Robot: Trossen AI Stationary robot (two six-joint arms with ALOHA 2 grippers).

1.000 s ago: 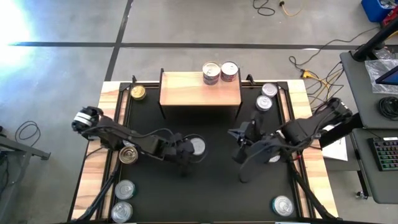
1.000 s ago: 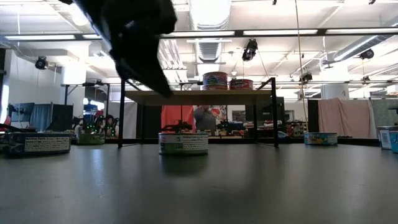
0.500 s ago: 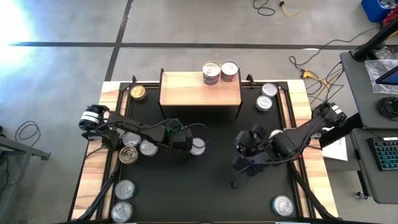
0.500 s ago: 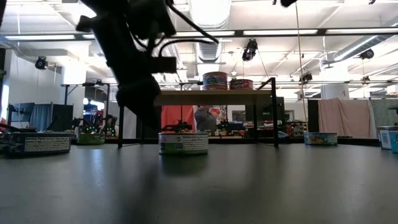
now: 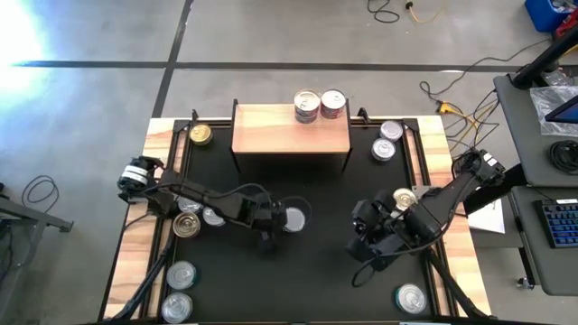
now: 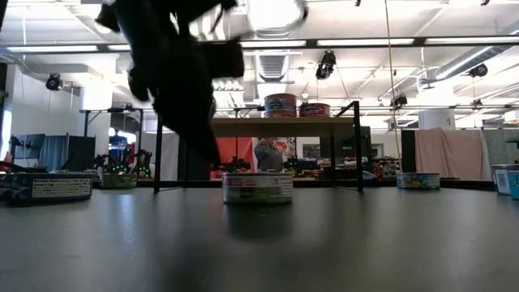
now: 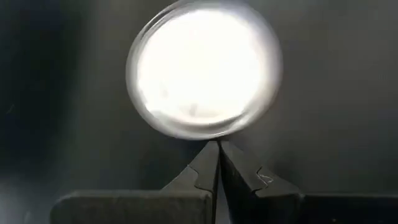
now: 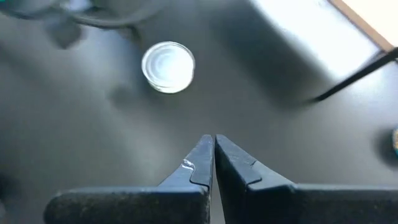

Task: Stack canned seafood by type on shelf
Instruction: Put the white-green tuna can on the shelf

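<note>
A silver-lidded can sits on its base mid-mat, also in the low view and as a bright disc in the left wrist view. My left gripper is shut right beside its left side. My right gripper is shut and hangs over bare mat to the can's right, touching nothing. The shelf stands at the far edge on thin black legs. Two short can stacks rest on its right far corner. My left gripper meets the silver-lidded can with the tips of its shut fingers against the rim on the can's left side. The fingers come slanting down from the table's left. The can stays upright with its base on the mat.
Loose cans lie along the mat's left side, with a gold one at the far left. More lie on the right and at the near right. Bare mat stretches between the arms and before the shelf.
My left gripper came down beside the middle can and moved toward the table's right, and the can slid a short way right across the mat, staying upright. My right gripper drew back toward the near edge, away from the shelf.
</note>
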